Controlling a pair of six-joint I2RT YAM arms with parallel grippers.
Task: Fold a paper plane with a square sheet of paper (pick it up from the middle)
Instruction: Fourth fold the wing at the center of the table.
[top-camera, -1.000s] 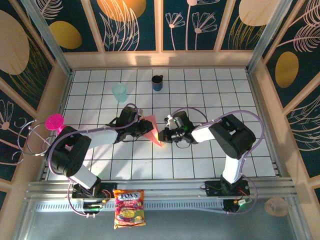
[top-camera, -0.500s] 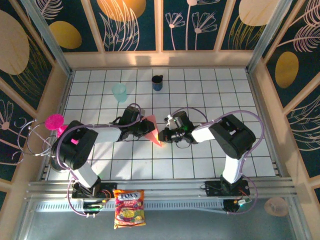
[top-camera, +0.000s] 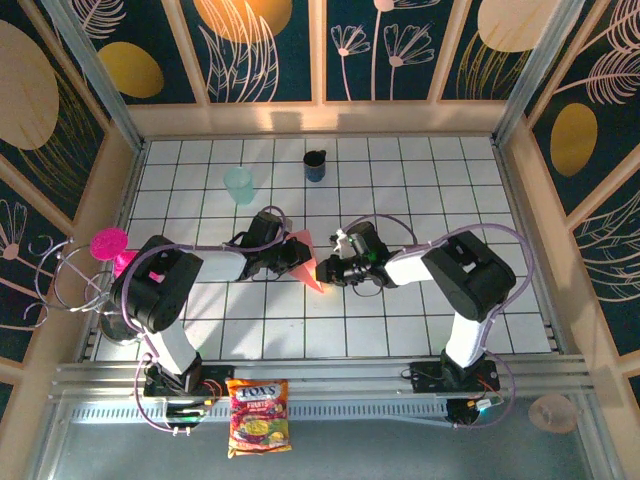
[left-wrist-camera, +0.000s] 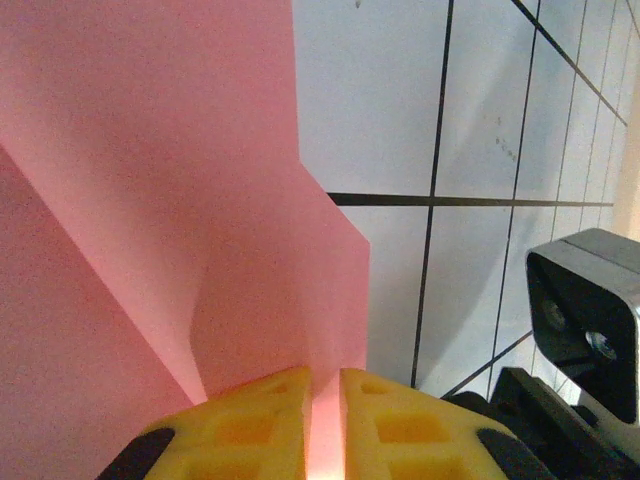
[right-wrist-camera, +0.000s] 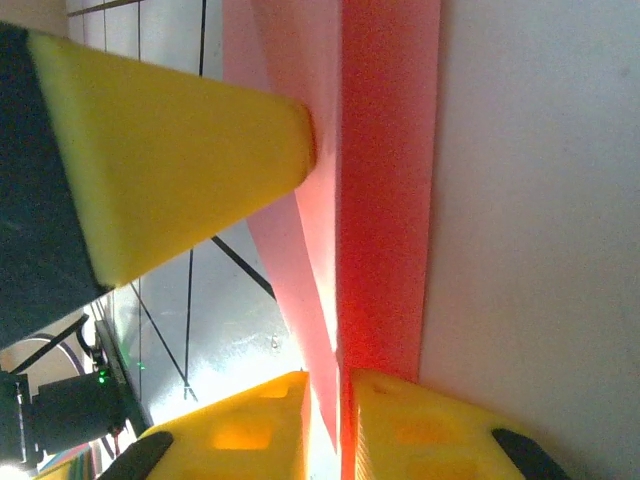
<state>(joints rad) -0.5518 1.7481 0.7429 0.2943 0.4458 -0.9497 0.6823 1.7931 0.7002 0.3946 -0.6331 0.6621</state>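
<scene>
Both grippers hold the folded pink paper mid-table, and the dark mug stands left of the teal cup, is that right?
Not quite. The top external view shows the dark mug to the right of the teal cup, not left. The rest holds: the left gripper and right gripper both hold the folded pink paper mid-table.

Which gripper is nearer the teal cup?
Left. The left gripper, gripping the folded pink paper, sits diagonally just right of the teal cup; the right gripper grips the paper farther right.

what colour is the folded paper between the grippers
Salmon pink; the folded paper shows best in the left wrist view.
</scene>
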